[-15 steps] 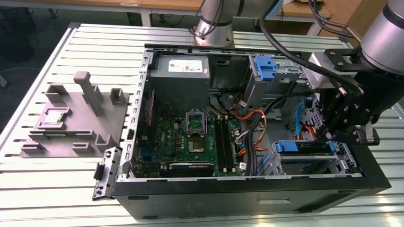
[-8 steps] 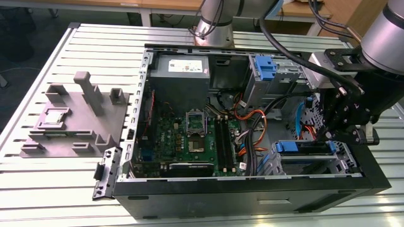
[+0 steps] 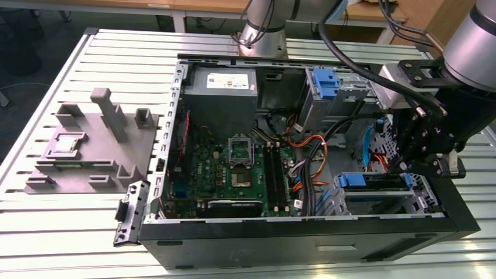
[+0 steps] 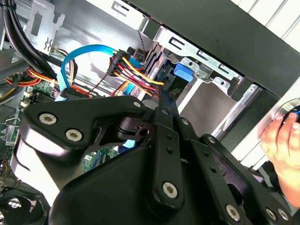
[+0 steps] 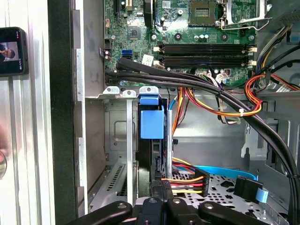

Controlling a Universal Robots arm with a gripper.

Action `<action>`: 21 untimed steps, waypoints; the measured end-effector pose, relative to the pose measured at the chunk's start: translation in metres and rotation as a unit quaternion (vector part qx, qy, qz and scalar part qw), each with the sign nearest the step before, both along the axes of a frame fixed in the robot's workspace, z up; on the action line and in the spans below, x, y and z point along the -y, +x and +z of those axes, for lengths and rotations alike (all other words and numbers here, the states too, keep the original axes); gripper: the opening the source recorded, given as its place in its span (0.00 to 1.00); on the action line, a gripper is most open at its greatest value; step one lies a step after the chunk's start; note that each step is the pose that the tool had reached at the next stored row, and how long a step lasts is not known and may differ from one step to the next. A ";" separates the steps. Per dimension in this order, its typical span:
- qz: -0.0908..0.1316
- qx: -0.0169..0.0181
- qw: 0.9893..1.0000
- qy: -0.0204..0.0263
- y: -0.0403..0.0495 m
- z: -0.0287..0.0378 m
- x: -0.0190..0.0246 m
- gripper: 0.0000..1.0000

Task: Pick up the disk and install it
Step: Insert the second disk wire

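The disk (image 5: 151, 140) is sitting edge-up in the metal drive cage (image 5: 112, 140) of the open computer case (image 3: 310, 238), just beside the motherboard (image 5: 197, 33). The gripper (image 5: 161, 199) is reaching down onto the disk's near end; its jaws are shut and not pinching it. A person's hand (image 4: 281, 150) is showing just outside the case wall.

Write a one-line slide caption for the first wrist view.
Gripper above the blue-framed disk seated upright in its metal bay.

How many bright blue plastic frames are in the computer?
2: one blue bracket in the exterior view's upper bay, one edging the black disk by the black gripper. The arm may hide more.
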State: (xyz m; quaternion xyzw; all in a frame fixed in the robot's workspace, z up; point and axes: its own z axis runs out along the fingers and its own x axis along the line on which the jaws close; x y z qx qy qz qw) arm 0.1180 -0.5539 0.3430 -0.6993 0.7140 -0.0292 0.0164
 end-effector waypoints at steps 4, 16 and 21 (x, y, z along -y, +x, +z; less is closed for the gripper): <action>0.000 0.000 1.000 0.000 -0.0002 0.0000 0.0000 0.10; 0.000 0.000 1.000 0.000 -0.0183 -0.0001 0.0001 0.10; 0.000 0.000 1.000 0.000 -0.0185 0.0010 -0.0002 0.10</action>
